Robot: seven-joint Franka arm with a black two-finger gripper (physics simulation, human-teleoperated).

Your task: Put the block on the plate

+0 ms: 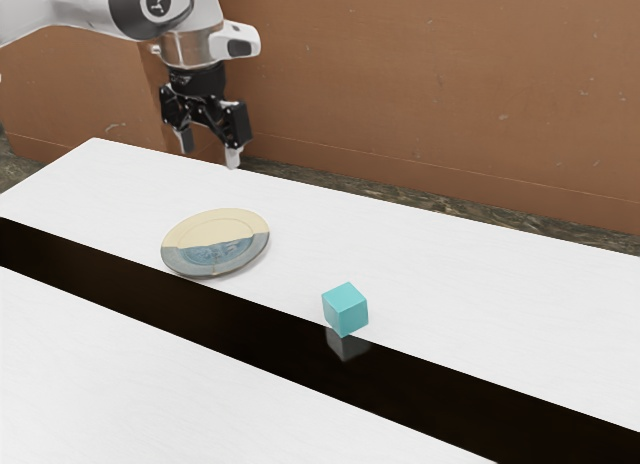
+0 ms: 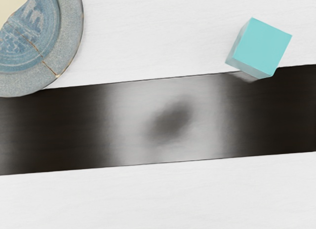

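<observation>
Showing a block point(image 1: 345, 309) ungrasped on the counter point(image 1: 520, 284), at the edge of the glossy dark strip point(image 1: 250, 334). The likeliest fault is a misaligned grasp: the block sits turned to that edge, so if I close without matching its faces, I may pinch a corner and spin it or push it out of reach. Its reflection in the strip could also mislead me about where its base lies. On the carry, too low a path could catch the rim of the plate point(image 1: 215, 244); an off-centre release could leave the block tilted on that rim. Relative to the jaws, which stand open and empty, the block lies lower and well apart, toward the exterior view's right; in the wrist view it and the plate appear on opposite sides, well apart.
</observation>
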